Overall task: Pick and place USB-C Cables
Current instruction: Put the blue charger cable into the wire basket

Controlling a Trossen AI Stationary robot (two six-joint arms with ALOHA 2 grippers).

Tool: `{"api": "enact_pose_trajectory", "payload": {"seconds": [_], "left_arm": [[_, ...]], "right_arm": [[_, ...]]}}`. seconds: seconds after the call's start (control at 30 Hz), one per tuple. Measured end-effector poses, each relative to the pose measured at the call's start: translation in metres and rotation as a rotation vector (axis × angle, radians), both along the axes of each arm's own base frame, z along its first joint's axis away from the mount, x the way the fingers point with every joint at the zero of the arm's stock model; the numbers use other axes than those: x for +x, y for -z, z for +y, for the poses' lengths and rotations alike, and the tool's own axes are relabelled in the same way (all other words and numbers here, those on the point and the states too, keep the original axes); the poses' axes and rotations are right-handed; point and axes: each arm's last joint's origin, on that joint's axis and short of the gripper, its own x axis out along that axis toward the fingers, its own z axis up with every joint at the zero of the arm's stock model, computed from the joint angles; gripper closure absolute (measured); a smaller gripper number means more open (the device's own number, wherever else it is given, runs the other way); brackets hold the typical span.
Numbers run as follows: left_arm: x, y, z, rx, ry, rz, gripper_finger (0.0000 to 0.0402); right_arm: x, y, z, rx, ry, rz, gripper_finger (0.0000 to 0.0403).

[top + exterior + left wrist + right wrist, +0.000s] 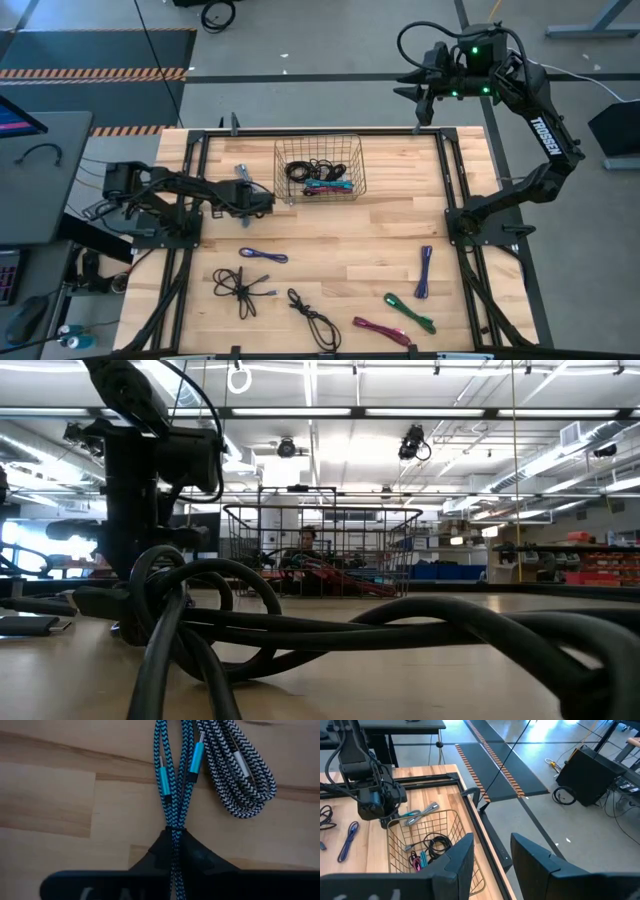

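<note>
- USB-C cables: several already in the wire basket (280, 175) — a black coil (300, 169), a teal one (322, 186), a magenta one (413, 860). Others lie loose on the table (340, 245): purple (262, 256), two black (240, 285) (313, 318), magenta (381, 329), green (410, 312), a second purple (424, 271).
- Left gripper (266, 199) sits just beside the basket's left wall, fingers pinched together on a blue braided cable (172, 785); a silver-white braided bundle (240, 770) lies beside it on the wood.
- Step in hand, as I judge: carry the blue cable over the rim and drop it in.
- To do it well: lift high enough that the dangling loops and plug ends clear the rim; the wire mesh could snag them. Watch that the silver-white bundle does not drag along.
- Release over the basket's middle, only once the slack hangs inside.
- Right gripper (492, 857) waits raised beyond the table's far right corner, fingers apart, holding nothing.
</note>
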Motion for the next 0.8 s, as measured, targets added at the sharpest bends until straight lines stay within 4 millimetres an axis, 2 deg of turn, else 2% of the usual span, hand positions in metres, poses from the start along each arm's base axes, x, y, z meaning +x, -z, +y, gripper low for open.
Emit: {"api": "enact_pose_trajectory", "payload": {"seconds": [0.13, 0.23, 0.4, 0.5, 0.7, 0.8], "left_arm": [[-0.007, -0.007, -0.002, -0.031, 0.015, 0.017, 0.0384], [-0.015, -0.021, -0.003, -0.055, 0.014, 0.049, 0.0384], [-0.021, -0.064, -0.003, -0.023, 0.023, 0.04, 0.0384], [-0.019, -0.092, -0.002, 0.037, 0.057, -0.031, 0.0384], [-0.005, -0.147, 0.002, 0.152, 0.271, -0.086, 0.0384], [0.003, -0.18, 0.005, 0.266, 0.358, -0.12, 0.0384]], "right_arm": [[-0.002, -0.001, 0.001, -0.003, 0.0, -0.004, 0.0268], [-0.003, -0.002, 0.003, -0.007, 0.002, -0.007, 0.0268], [-0.004, -0.002, 0.003, -0.009, 0.003, -0.008, 0.0268], [-0.004, -0.002, 0.003, -0.01, 0.006, -0.008, 0.0268], [-0.004, -0.002, 0.003, -0.009, 0.007, -0.008, 0.0268], [-0.004, -0.002, 0.003, 0.0, 0.014, -0.012, 0.0268]]}}
